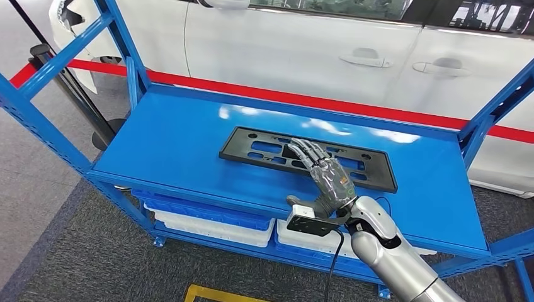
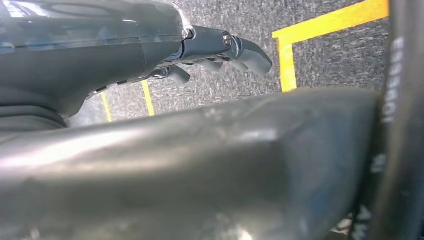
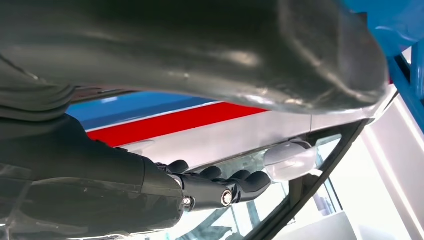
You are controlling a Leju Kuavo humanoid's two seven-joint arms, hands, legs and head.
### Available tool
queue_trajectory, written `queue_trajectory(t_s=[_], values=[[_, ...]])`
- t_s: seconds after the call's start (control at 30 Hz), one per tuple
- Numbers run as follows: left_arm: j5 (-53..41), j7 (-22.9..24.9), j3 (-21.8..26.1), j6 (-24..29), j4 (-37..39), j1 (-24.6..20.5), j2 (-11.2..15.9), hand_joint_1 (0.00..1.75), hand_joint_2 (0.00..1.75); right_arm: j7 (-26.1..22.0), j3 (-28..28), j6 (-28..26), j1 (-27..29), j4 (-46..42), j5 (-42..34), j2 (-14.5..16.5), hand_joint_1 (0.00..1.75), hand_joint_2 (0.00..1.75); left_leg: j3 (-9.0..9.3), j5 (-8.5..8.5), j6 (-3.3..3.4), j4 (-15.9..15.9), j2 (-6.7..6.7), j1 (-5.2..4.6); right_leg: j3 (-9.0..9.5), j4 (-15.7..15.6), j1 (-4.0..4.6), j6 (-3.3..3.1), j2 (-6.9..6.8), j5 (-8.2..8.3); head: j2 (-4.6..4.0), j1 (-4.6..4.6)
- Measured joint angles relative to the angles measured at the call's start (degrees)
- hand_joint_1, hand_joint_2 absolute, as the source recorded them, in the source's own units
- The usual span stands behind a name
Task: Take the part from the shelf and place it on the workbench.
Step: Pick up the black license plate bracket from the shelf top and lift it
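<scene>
Blue steel shelving (image 1: 189, 138) fills the middle of the head view, with a white car (image 1: 302, 44) and a red barrier band (image 1: 264, 94) across the top of the frame and grey carpet at lower left. Item one: the part (image 1: 264, 154), a flat black plastic frame with slotted cut-outs, lying flat on the top deck, right of centre; its long axis runs from the centre left of the frame down toward the right, roughly along the shelf's length. Item two: the right hand (image 1: 321, 167), entering from lower right on a silver arm, fingers extended and slightly apart, laid over the part's middle stretch and pointing toward the frame's upper left; nothing is gripped, and whether the fingertips touch the plastic cannot be told. Item three: the left hand (image 2: 220, 50), seen in the left wrist view over carpet with yellow floor tape (image 2: 320, 30), fingers extended, holding nothing. Judgement: the right hand is plainly the nearer, sitting across the part's short width, so closing over the near long edge looks the likely grip. White bins (image 1: 214, 226) sit on the lower shelf.
</scene>
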Motion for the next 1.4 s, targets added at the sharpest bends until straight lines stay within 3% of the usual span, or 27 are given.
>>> queue_trajectory(t_s=[0.07, 0.13, 0.23, 0.3, 0.4, 0.43, 0.47, 0.5, 0.53, 0.6, 0.63, 0.7, 0.8, 0.83, 0.9, 0.93, 0.97, 1.0, 1.03, 1.07, 1.13, 1.2, 1.3, 1.4], values=[[0.0, 0.0, 0.0, 0.0, 0.0, 0.1, 0.0, 0.00, 0.00, 0.1, 0.0, 0.0, 0.1, 0.0, 0.2, 0.0, 0.00, 0.00, 0.34, -0.58, -0.54, 0.4, -0.04, 0.07, 2.76, -6.9, -0.28, 0.07, -0.04, 4.44, 0.00, 0.00], [0.0, -0.1, 0.0, 0.0, 0.0, 0.0, -0.1, 0.00, 0.00, 0.2, 0.0, -0.1, 0.2, 0.0, 0.5, 0.0, 0.00, 0.00, 0.28, -1.11, -1.26, 1.0, -0.11, -0.05, 4.74, -11.9, -0.15, -0.18, 0.00, 6.21, 0.00, -0.01], [0.0, -0.3, 0.0, 0.0, 0.0, 0.0, -0.1, 0.00, 0.00, 0.5, 0.0, -0.2, 0.5, 0.0, 0.8, 0.0, 0.00, 0.00, 0.28, -1.42, -2.31, 1.0, -0.10, -0.12, 5.02, -12.8, 0.04, -1.16, 0.12, 5.93, 0.00, -0.01], [0.0, -0.5, 0.0, 0.0, 0.0, 0.1, -0.1, 0.00, 0.00, 0.7, 0.0, -0.3, 0.5, 0.0, 1.0, -0.1, 0.00, 0.00, -0.33, -2.69, -2.94, 2.8, -0.03, 0.08, 5.46, -13.1, -0.09, -2.02, 0.11, 5.89, 0.00, 0.00], [-0.1, -0.7, 0.0, 0.0, 0.0, 0.1, -0.2, 0.00, 0.00, 0.8, 0.0, -0.4, 0.8, -0.1, 1.2, -0.1, 0.00, 0.00, -5.34, -7.29, -3.54, 13.2, 0.00, 0.32, 6.10, -13.3, 0.03, -2.85, 0.01, 5.50, 0.00, -0.01], [-0.1, -0.7, 0.0, 0.0, 0.0, 0.1, -0.2, 0.00, 0.00, 0.8, 0.0, -0.5, 0.9, -0.1, 1.2, -0.1, 0.00, 0.44, -7.12, -8.06, -3.64, 16.3, 0.00, 0.35, 6.27, -13.2, 0.11, -2.94, 0.02, 5.34, 0.00, -0.02], [-0.1, -0.7, 0.0, 0.0, 0.0, 0.2, -0.2, 0.00, 0.00, 0.9, 0.0, -0.5, 1.0, -0.1, 1.2, -0.1, 0.00, 0.87, -8.15, -7.78, -3.67, 17.7, 0.00, 0.35, 6.48, -13.2, 0.15, -2.97, 0.06, 5.15, 0.00, -0.02], [-0.1, -0.7, 0.0, 0.0, 0.0, 0.2, -0.2, 0.00, 0.00, 0.9, 0.0, -0.5, 1.1, -0.1, 1.2, -0.1, 0.00, 1.31, -8.06, -6.32, -3.61, 16.7, 0.00, 0.35, 6.79, -13.2, 0.18, -2.94, 0.13, 4.93, 0.00, -0.02], [-0.1, -0.7, 0.0, 0.0, 0.0, 0.3, -0.2, 0.00, 0.00, 0.9, 0.0, -0.5, 1.2, -0.1, 1.3, -0.1, 0.00, 1.75, -6.92, -3.98, -3.45, 13.7, 0.00, 0.35, 7.20, -13.2, 0.18, -2.85, 0.21, 4.65, 0.00, -0.02], [-0.1, -0.8, 0.0, 0.0, 0.0, 0.3, -0.2, 0.00, 0.00, 0.9, 0.0, -0.5, 1.2, -0.1, 1.4, -0.1, 0.00, 1.75, -3.65, -0.08, -2.96, 6.0, -0.02, 0.19, 7.89, -13.2, 0.26, -2.47, 0.32, 4.02, 0.00, -0.02], [-0.1, -0.9, 0.0, 0.0, 0.0, 0.3, -0.2, 0.00, 0.00, 1.0, 0.0, -0.5, 1.2, -0.1, 1.6, -0.1, 0.00, 1.75, -2.51, 0.63, -2.67, 3.4, -0.03, 0.06, 8.01, -13.2, 0.34, -2.20, 0.34, 3.82, 0.00, -0.01], [-0.1, -1.0, 0.0, 0.0, 0.0, 0.2, -0.2, 0.00, 0.00, 1.2, 0.0, -0.5, 1.2, -0.1, 1.9, -0.1, 0.00, 1.75, -1.82, 0.23, -2.23, 1.9, -0.07, -0.22, 7.97, -13.3, 0.50, -1.64, 0.32, 3.66, 0.00, -0.01], [-0.1, -1.0, 0.0, 0.0, 0.0, 0.2, -0.3, 0.00, 0.00, 1.3, 0.0, -0.7, 1.2, -0.2, 2.4, -0.1, 0.00, 1.75, -1.14, 0.12, -1.33, 0.9, -0.06, 0.21, 7.75, -12.3, 0.57, -0.91, 0.21, 2.67, 0.00, 0.00], [-0.1, -1.1, 0.0, 0.0, 0.0, 0.2, -0.3, 0.00, 0.00, 1.4, 0.0, -0.7, 1.1, -0.2, 2.4, -0.1, 0.00, 1.75, -0.82, 0.12, -0.99, 0.6, -0.03, 0.37, 6.74, -10.1, 0.59, -0.72, 0.18, 1.55, 0.00, 0.00], [-0.1, -1.1, 0.0, 0.0, 0.0, 0.3, -0.3, 0.00, 0.00, 1.4, 0.0, -0.7, 1.3, -0.3, 2.5, -0.1, 0.00, 1.75, -0.54, -0.13, -0.47, 0.5, 0.01, 0.32, 2.68, -2.9, 0.51, -0.46, 0.16, -1.40, 0.00, 0.00], [-0.1, -1.1, 0.0, 0.0, 0.0, 0.3, -0.3, 0.00, 0.00, 1.5, 0.0, -0.7, 1.4, -0.3, 2.5, -0.2, 0.00, 1.75, -0.44, -0.29, -0.33, 0.5, -0.01, 0.28, 0.46, 0.5, 0.48, -0.34, 0.16, -2.32, 0.00, 0.00], [-0.1, -1.1, 0.0, 0.0, 0.0, 0.3, -0.3, 0.00, 0.00, 1.5, -0.1, -0.7, 1.6, -0.2, 2.5, -0.2, 0.00, 1.75, -0.24, -0.48, -0.26, 0.5, -0.04, 0.25, -1.05, 2.4, 0.46, -0.26, 0.15, -2.17, 0.00, 0.00], [-0.1, -1.1, 0.0, 0.0, 0.0, 0.3, -0.3, 0.00, 0.00, 1.5, -0.1, -0.7, 1.6, -0.2, 2.5, -0.2, 0.00, 1.75, 0.04, -0.70, -0.26, 0.6, -0.08, 0.23, -1.47, 2.1, 0.45, -0.26, 0.15, -0.84, 0.00, 0.00], [-0.1, -1.1, 0.0, 0.0, 0.0, 0.3, -0.4, 0.00, 0.00, 1.6, -0.1, -0.7, 1.7, -0.2, 2.5, -0.2, 0.00, 1.75, 0.43, -0.96, -0.32, 0.6, -0.13, 0.22, -0.75, -0.4, 0.46, -0.33, 0.14, 1.45, 0.00, 0.00], [-0.1, -1.1, 0.0, 0.0, 0.0, 0.3, -0.4, 0.00, 0.00, 1.6, -0.1, -0.7, 1.7, -0.2, 2.6, -0.3, 0.00, 1.75, 0.86, -1.27, -0.44, 0.6, -0.16, 0.22, 0.79, -4.3, 0.48, -0.52, 0.12, 4.11, 0.00, 0.00], [-0.1, -1.1, 0.0, 0.0, 0.0, 0.3, -0.5, 0.00, 0.00, 1.8, -0.1, -0.7, 1.6, -0.2, 2.9, -0.3, 0.00, 1.75, 1.38, -1.82, -0.88, 0.7, -0.21, 0.01, 3.68, -10.9, 0.74, -1.01, 0.07, 6.94, 0.00, -0.01], [-0.1, -1.0, 0.0, 0.0, 0.0, 0.2, -0.5, 0.00, 0.00, 1.9, -0.1, -0.7, 1.5, -0.2, 3.4, -0.3, 0.00, 1.75, 1.44, -2.18, -0.97, 0.9, -0.24, -0.29, 4.63, -13.1, 0.81, -1.21, 0.13, 7.02, 0.00, -0.01], [0.0, -0.9, 0.0, -0.3, 0.0, 0.2, -0.6, 0.00, 0.00, 2.4, 0.0, -0.8, 1.1, 0.1, 4.9, -0.2, 0.00, 1.75, 1.62, -2.26, -0.75, 0.6, -0.19, -0.25, 4.74, -13.4, 0.84, -1.29, 0.28, 6.95, 0.00, -0.01], [0.1, -1.2, 0.0, -0.6, 0.0, 0.2, -0.7, 0.00, 0.00, 3.9, 0.0, -1.4, 0.3, 1.0, 7.7, 0.1, 0.00, 1.75, 1.84, -2.22, -0.99, 0.3, -0.17, -0.18, 4.75, -13.4, 0.95, -1.54, 0.31, 6.81, 0.00, -0.01]])
